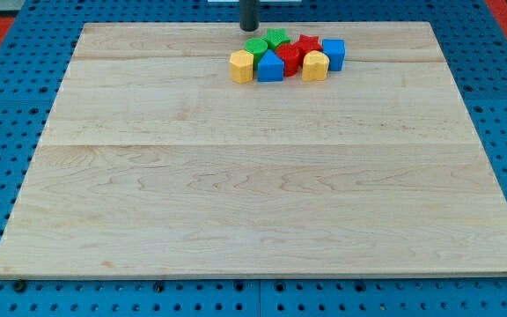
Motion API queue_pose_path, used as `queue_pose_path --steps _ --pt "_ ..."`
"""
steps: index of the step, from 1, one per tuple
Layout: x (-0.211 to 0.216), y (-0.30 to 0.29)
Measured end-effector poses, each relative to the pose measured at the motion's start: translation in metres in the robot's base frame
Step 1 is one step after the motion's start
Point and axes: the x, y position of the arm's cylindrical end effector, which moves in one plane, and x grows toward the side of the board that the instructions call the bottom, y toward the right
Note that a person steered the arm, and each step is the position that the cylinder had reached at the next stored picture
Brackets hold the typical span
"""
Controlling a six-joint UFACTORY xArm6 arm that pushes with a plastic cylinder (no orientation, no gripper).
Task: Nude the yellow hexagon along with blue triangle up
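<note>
While my tip (249,28) stands near the board's (236,202) top edge, just above the green blocks (256,47), it holds nothing. Yellow hexagon (241,66) sits just left of blue triangle (270,67).

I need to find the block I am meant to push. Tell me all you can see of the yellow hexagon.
The yellow hexagon is a small, glossy yellow block with flat faceted sides, lying flat on the wooden board near the view's top. It is the leftmost block of the cluster; the blue triangle sits just off its right side. My tip stands apart, above it in the view.
</note>
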Motion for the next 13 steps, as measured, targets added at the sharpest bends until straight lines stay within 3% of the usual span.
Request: queue_pose_path --steps 1,2,3,4,5,6,9,13 --pt "0.024 0.018" --pt "0.013 0.005" --pt "0.006 -0.08" --pt "0.061 -0.094" --pt "0.104 -0.068" --pt "0.118 -0.063" --pt "0.121 0.012" --pt "0.121 0.06"
